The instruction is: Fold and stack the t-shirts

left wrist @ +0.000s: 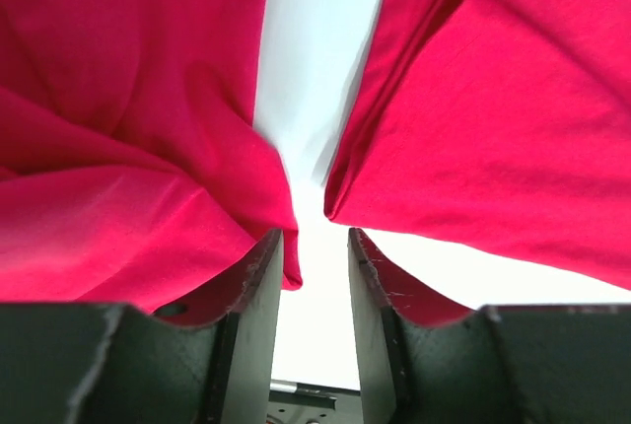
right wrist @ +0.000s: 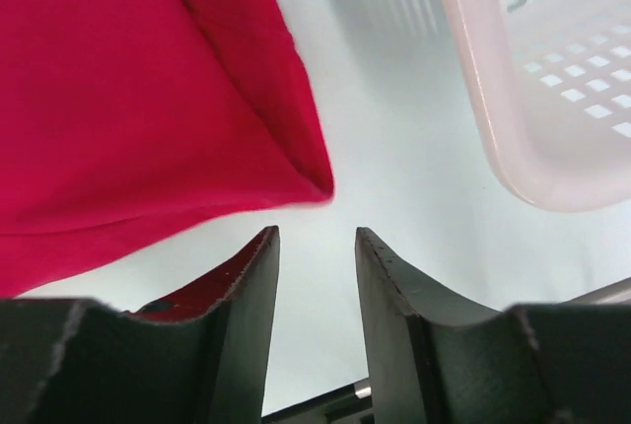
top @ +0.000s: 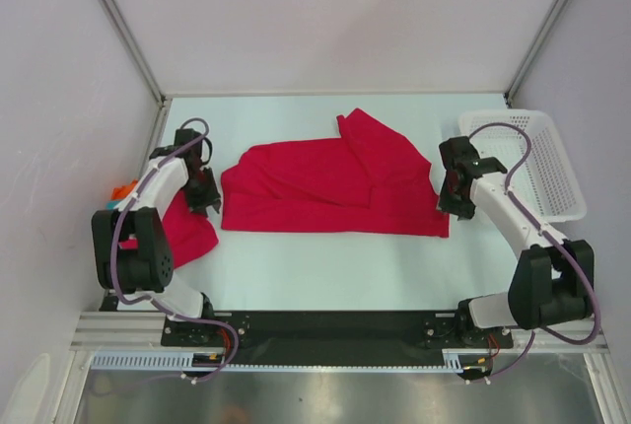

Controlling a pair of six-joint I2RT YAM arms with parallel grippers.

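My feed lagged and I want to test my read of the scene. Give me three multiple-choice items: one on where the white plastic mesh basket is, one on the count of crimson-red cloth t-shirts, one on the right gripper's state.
1. Where is the white plastic mesh basket?
A. the table's far right corner
B. its left edge
C. mid-table

2. How many crimson-red cloth t-shirts show from above?
A. one
B. two
C. four

3. The right gripper is:
A. shut on cloth
B. open, empty
C. shut on the basket

Key:
1 A, the top view shows it there.
2 B, one lies mid-table and one at the left edge.
3 B, bare table shows between its fingers.
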